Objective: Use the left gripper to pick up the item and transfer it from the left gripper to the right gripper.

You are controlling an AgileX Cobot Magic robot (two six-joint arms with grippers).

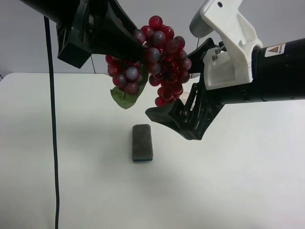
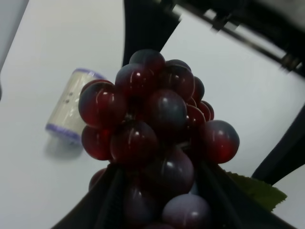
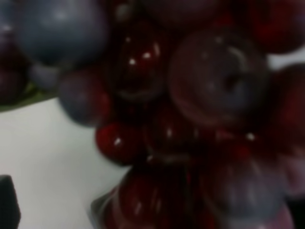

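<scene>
Grapes (image 1: 159, 62) judged light, lumpy, floppy; left gripper (image 1: 137, 46) clamped on them; right gripper (image 1: 170, 86) spread wide around the cluster; best hold: the dense middle.

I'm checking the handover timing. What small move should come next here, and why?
Probably close the right gripper on the grapes. Its open fingers straddle the bunch, which fills its wrist view, while the left gripper is shut on it above the table.
</scene>
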